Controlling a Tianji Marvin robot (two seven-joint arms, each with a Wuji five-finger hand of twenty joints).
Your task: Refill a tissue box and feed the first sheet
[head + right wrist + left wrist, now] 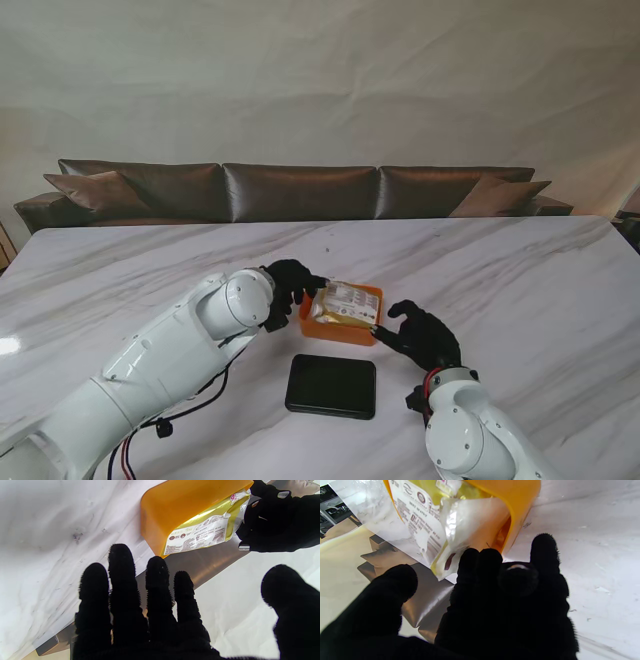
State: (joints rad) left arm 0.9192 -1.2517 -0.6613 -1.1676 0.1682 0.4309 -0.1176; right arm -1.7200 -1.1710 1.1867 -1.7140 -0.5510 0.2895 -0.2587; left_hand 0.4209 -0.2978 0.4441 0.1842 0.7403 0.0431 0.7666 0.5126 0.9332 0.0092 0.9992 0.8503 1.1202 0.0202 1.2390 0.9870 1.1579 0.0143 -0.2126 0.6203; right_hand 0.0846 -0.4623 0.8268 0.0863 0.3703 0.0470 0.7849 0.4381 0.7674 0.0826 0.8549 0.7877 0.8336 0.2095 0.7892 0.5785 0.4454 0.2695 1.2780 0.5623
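The fingers (480, 562) of the left hand (290, 283) are pinching the end of the plastic-wrapped tissue pack (345, 303), which is lying in the open orange box (338, 329) at the centre of the stand view. In the left wrist view the pack's film (447, 545) is sticking out past the box wall just beyond the fingertips. The right hand (420, 335) is hovering just beside the box's right corner, lower right of centre, with its fingers (120, 580) spread apart and gripping nothing; whether a fingertip is touching the box cannot be told. A flat black lid (331, 386) is lying on the marble bench (520, 270), lower in the frame than the box and apart from it. As a judgement, the refill is being seated but not finished: the pack is resting unevenly, the lid is off, and no sheet is being fed yet.
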